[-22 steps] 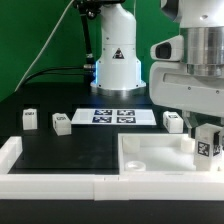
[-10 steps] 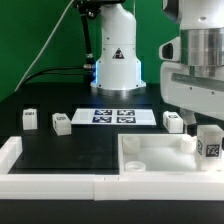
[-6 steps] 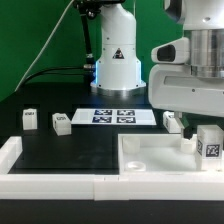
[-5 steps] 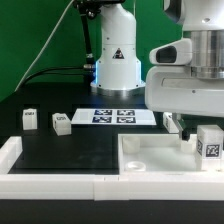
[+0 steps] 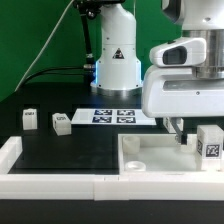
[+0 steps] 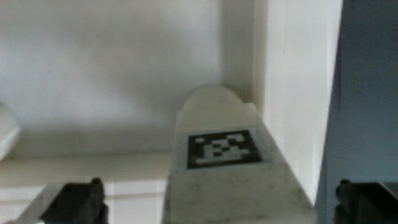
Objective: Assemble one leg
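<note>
One leg (image 5: 209,141), a small white block with a black-and-white tag, stands upright in the white tray (image 5: 150,160) at its corner on the exterior view's right. My gripper (image 5: 185,136) hangs over that leg. In the wrist view the leg (image 6: 224,150) stands against the tray wall (image 6: 294,70), in line with the gap between my two dark fingers (image 6: 73,202). The jaws stand apart, with space on both sides of the leg. Two more legs (image 5: 30,119) (image 5: 62,123) lie on the black table. Another leg (image 5: 173,122) shows partly behind my gripper.
The marker board (image 5: 113,116) lies flat behind the tray, before the robot base (image 5: 117,62). A white raised rail (image 5: 60,183) runs along the table's front edge and up its left side.
My gripper has opened over the leg. The leg has stayed standing in the tray corner.
</note>
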### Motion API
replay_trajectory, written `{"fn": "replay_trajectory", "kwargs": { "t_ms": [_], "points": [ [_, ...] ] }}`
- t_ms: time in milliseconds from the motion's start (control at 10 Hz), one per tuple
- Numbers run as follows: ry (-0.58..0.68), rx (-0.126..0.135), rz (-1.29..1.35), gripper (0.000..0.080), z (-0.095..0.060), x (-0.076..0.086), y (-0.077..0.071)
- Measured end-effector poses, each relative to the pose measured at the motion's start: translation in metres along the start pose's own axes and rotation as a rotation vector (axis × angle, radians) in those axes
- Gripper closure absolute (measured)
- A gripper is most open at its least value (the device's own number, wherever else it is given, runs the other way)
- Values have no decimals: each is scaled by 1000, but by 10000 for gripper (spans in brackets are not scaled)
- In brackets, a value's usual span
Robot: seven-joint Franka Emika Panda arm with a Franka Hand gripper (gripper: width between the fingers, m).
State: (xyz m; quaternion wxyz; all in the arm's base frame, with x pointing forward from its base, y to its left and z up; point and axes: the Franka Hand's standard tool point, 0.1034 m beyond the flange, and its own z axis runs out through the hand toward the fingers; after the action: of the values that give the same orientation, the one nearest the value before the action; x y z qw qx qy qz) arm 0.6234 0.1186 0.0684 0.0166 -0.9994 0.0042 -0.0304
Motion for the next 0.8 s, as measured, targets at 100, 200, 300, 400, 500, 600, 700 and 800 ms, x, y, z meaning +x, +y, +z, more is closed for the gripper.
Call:
{"fn": "replay_trajectory", "kwargs": {
  "t_ms": [100,200,300,400,500,600,700,800],
  "points": [
    [0,0,2,150,0,0,0],
    [0,0,2,275,0,0,0],
    [0,0,2,413,0,0,0],
    [0,0,2,413,0,0,0],
    [0,0,12,508,0,0,0],
    [0,0,42,508,0,0,0],
    [0,1,52,508,0,0,0],
    [-1,5,170,508,0,0,-1]
  ]
}}
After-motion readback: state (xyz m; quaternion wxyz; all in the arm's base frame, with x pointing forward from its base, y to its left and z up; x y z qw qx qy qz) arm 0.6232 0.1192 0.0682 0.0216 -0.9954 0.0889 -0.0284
